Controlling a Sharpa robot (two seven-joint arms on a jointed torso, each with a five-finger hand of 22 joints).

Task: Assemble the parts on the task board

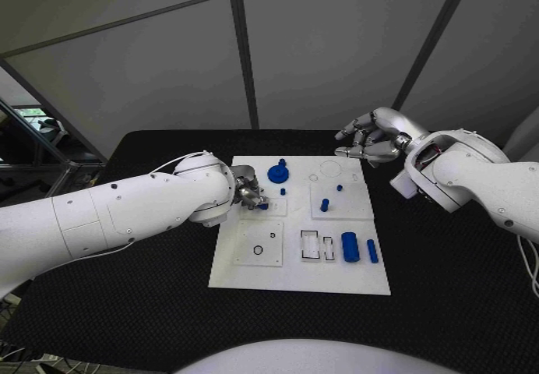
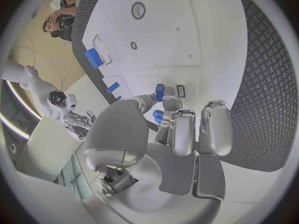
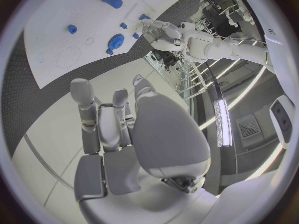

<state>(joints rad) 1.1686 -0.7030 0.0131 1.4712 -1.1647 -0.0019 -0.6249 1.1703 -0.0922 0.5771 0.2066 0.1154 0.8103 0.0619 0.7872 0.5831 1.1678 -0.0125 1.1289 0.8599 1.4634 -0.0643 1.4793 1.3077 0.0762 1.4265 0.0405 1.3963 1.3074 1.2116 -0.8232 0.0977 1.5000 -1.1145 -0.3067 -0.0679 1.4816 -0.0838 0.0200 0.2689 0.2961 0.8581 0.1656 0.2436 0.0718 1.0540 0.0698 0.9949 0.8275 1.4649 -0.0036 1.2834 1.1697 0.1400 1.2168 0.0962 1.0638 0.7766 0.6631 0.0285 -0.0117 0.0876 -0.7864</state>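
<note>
the white board lies in the middle of the black surface. the left hand is over the board's far-left part, its fingers pinching a small blue piece. the right hand hovers beyond the board's far right corner, fingers loosely curled and holding nothing. a blue gear and a blue cylinder lie on the board.

Left robot hand low over the board, fingers pinching a small piece; right robot hand raised — fingers loosely curled, empty
</note>
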